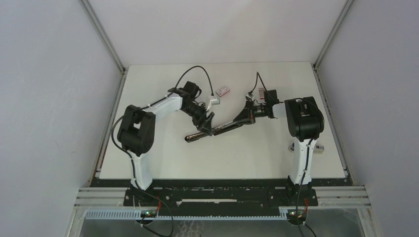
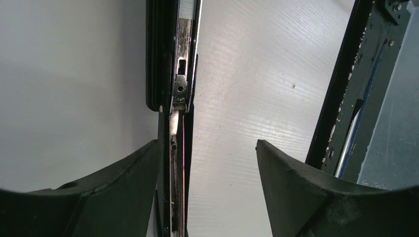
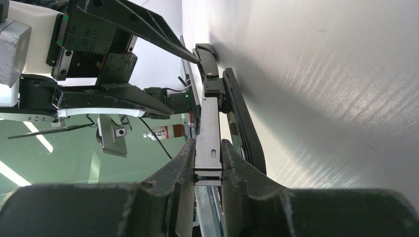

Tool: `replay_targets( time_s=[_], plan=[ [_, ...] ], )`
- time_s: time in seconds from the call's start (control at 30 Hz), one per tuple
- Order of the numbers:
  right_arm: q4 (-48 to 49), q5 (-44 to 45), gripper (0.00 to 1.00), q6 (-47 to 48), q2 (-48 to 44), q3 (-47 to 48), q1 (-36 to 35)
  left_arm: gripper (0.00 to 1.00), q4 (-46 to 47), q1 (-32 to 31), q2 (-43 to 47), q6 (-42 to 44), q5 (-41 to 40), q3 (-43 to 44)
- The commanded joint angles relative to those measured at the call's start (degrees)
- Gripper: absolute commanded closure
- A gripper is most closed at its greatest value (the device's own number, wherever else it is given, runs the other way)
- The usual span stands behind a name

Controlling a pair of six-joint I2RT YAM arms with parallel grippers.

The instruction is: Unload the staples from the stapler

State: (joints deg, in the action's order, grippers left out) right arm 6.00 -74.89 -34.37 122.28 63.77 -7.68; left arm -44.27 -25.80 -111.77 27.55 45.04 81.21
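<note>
Gripping the stapler (image 3: 208, 118) is right end effector (image 3: 207, 146); left end effector (image 2: 206, 146) straddles it, open.

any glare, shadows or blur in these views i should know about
Top external: soft even light, the stapler small but clear. Left wrist: glare on its silver rail, the left fingers dark and soft. Right wrist: bright sheen across the table, a shadow beside the stapler.

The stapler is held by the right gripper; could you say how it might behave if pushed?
Probably stiff: the stapler is metal bars and shouldn't sag in the right gripper. Its hinged arms stand apart, so a push may swing one alone. Its shiny metal looks slippery and might twist in the grip.
</note>
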Motion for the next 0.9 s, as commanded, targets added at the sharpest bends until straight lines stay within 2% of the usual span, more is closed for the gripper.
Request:
replay_targets(
  time_s=[0.0,0.5,0.87],
  plan=[
    [3.75,-5.96,1.0,-3.1,-2.82,0.34,0.02,0.25,-0.11,1.05,-0.65,-0.95,2.91,3.53],
    [4.96,-8.67,1.0,-3.26,-5.92,0.39,-1.3,0.25,-3.71,1.55,-3.94,-1.23,5.77,8.11],
    [4.77,-9.32,1.0,-2.63,-7.32,0.4,-2.67,0.26,-8.83,1.57,-7.54,1.77,10.81,10.82]
  ],
)
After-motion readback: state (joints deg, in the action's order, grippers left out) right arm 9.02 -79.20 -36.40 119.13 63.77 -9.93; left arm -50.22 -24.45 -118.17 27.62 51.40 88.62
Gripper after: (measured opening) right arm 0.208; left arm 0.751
